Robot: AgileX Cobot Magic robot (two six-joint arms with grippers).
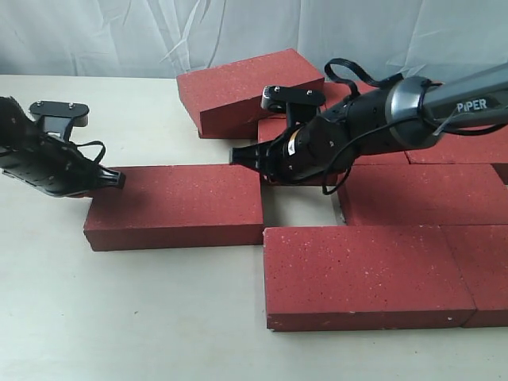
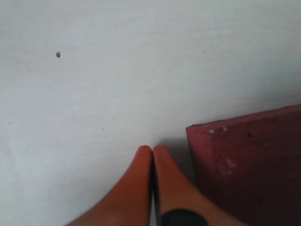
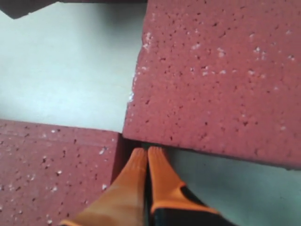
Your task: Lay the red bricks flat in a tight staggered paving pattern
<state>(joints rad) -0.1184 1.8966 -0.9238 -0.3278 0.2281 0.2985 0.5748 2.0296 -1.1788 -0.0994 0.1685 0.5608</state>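
Nearest, two red bricks (image 1: 365, 274) lie flat, end to end, by the desk's (image 1: 119, 317) front edge, with more packed behind them toward the right edge. A lone brick (image 1: 178, 205) sits apart on the left, and a back brick (image 1: 238, 83) lies askew. Only the wrist views show both pairs of fingers pinched together and empty: the left gripper (image 2: 151, 153) is beside the lone brick's corner, and the right gripper (image 3: 147, 153) is in a gap between two bricks.
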